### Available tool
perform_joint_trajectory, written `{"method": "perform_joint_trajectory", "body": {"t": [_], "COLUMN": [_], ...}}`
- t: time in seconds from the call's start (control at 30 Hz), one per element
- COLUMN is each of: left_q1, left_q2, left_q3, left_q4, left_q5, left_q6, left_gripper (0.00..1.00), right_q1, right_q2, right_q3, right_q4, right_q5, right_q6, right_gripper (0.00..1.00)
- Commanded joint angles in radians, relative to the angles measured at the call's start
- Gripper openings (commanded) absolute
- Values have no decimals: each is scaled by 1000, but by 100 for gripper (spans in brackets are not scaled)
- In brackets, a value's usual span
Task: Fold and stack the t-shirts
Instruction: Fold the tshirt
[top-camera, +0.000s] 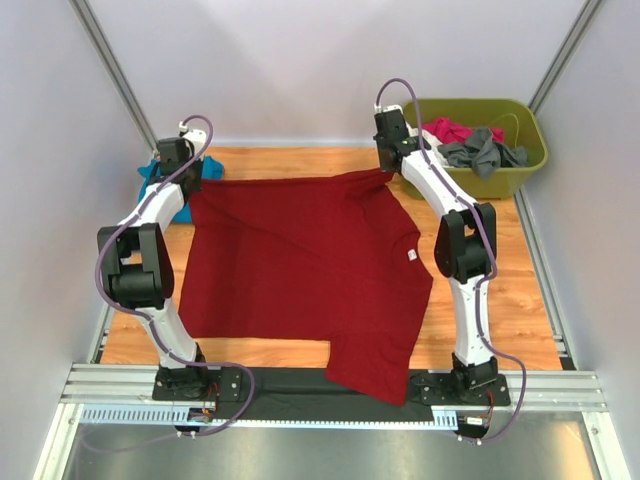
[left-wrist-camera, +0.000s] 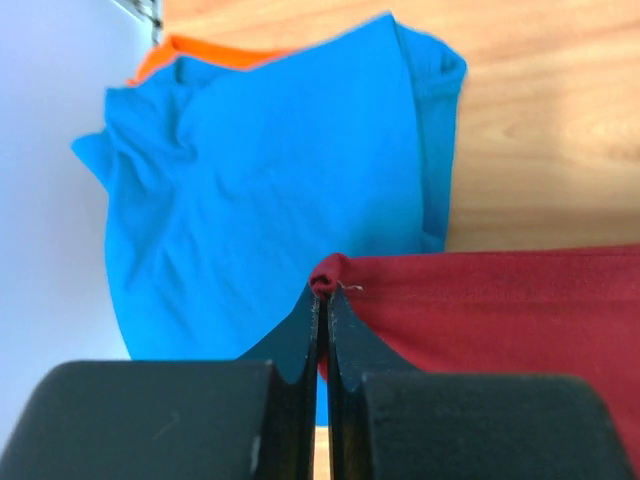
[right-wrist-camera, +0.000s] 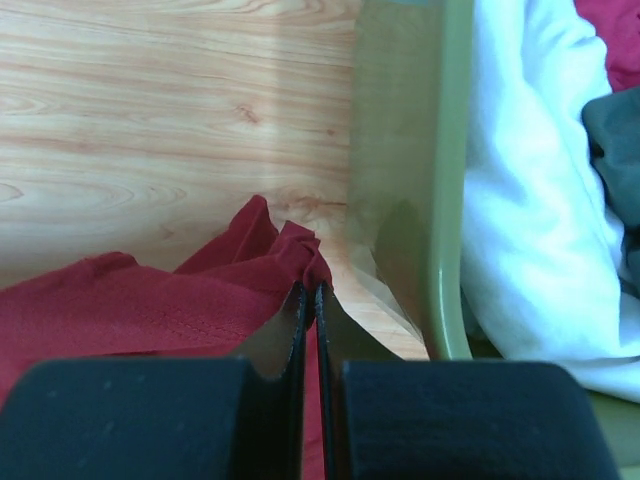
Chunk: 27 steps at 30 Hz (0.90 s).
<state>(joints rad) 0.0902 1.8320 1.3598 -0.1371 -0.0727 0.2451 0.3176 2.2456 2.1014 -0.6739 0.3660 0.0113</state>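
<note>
Where the left claw (top-camera: 193, 178) (left-wrist-camera: 322, 290) sits at the far left of the table (top-camera: 505, 300), its two fingers are pressed together on a small pinch of the dark red shirt (top-camera: 300, 260) (left-wrist-camera: 500, 310), with only cloth between them. Just beyond this claw and to its left lies the teal-blue shirt (top-camera: 150, 180) (left-wrist-camera: 270, 180), loosely bunched near the wall. In the left wrist view its near edge meets the pinched red corner, and a strip of orange cloth (left-wrist-camera: 165, 52) peeks out from under its far side.

From the left claw the dark red shirt spreads flat, rightward and back toward the arm bases, covering most of the tabletop. Its far edge runs across to the right claw (top-camera: 388, 168) (right-wrist-camera: 308, 290). A small white label (top-camera: 410, 257) shows near the shirt's right edge, just beside the right arm. One part of the shirt hangs over the near edge of the table between the two bases.

The right claw is likewise closed narrow on a puckered fold of the shirt's far right corner (right-wrist-camera: 120, 310), with cloth gathered in wrinkles just ahead of the fingertips. Immediately right of this claw stands a green bin (top-camera: 530, 150) (right-wrist-camera: 410, 150), its wall just beside the pinched cloth. Inside the bin, nearest the claw, a white garment (top-camera: 432, 140) (right-wrist-camera: 520, 200) lies against the wall. Beyond it is a pink garment (top-camera: 450, 130) (right-wrist-camera: 610, 25), and a dark grey garment (top-camera: 485, 150) (right-wrist-camera: 615, 150) is draped further right.
</note>
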Motion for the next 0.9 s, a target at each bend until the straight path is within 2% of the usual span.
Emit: {"method": "perform_joint_trajectory", "body": {"t": [0.0, 0.33, 0.47, 0.67, 0.87], "left_q1": [6, 13, 11, 16, 16], "left_q2": [10, 53, 53, 58, 21], "left_q3": [74, 134, 140, 140, 105], "left_q4": [54, 80, 83, 73, 68], "left_q5": [-41, -65, -114, -111, -39], "left_q6": [22, -13, -9, 0, 6], "left_gripper": [0, 0, 0, 0, 0], "right_q1": [-6, -8, -6, -6, 0], "right_q2": [-8, 62, 46, 49, -4], "right_q3": [62, 187, 187, 163, 79], "right_q4": [68, 206, 254, 237, 200], "right_q5": [11, 177, 120, 108, 82], "right_q6": [-27, -70, -74, -86, -67], "right_gripper": [0, 0, 0, 0, 0]}}
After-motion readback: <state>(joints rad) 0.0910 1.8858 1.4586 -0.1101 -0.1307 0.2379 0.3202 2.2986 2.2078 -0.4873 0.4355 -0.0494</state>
